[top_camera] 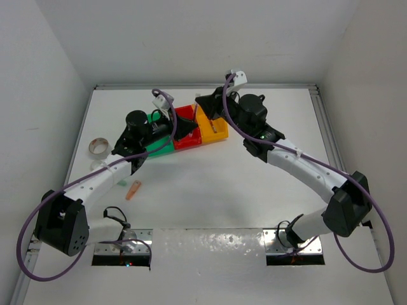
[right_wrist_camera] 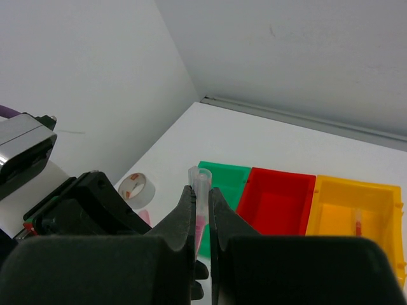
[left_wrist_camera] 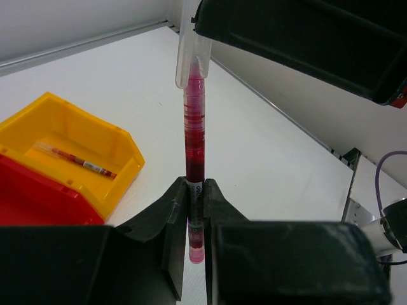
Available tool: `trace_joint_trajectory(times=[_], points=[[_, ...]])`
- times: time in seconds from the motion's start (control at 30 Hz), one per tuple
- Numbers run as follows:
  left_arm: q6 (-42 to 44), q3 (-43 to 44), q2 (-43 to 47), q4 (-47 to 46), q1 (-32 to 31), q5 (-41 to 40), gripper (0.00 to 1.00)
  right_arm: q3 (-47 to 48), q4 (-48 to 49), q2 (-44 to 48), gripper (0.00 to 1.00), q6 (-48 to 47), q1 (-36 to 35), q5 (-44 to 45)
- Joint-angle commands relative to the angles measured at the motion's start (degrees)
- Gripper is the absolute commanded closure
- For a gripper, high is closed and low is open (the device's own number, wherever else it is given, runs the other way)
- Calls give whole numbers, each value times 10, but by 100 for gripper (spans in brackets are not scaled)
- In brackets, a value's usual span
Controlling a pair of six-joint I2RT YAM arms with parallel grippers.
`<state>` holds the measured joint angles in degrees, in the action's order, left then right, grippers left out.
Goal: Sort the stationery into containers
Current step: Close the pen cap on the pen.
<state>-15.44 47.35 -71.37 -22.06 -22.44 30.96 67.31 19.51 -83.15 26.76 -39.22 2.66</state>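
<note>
Left wrist view: left gripper (left_wrist_camera: 194, 194) clamps thin red translucent plastic pen (left_wrist_camera: 194, 127); right gripper (right_wrist_camera: 201, 198) pinches its clear cap (right_wrist_camera: 199, 180). Judged a handover step; one gripper must release before binning.

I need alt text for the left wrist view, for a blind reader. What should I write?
A pink-red pen runs up the middle of the picture, gripped at its lower end by the left hand and at its clear cap by the right hand, over a white table. At left, a yellow bin holds a thin red pen, beside a red bin.
</note>
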Motion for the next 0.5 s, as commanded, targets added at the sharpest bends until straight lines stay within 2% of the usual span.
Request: trace_joint_trajectory(times=[0.0, 0.47], points=[[2, 16, 14, -81, 3, -17, 99, -18, -20, 16, 100, 11, -7, -24], [15, 9, 19, -171, 9, 31, 100, -84, 16, -21, 100, 39, -29, -23]])
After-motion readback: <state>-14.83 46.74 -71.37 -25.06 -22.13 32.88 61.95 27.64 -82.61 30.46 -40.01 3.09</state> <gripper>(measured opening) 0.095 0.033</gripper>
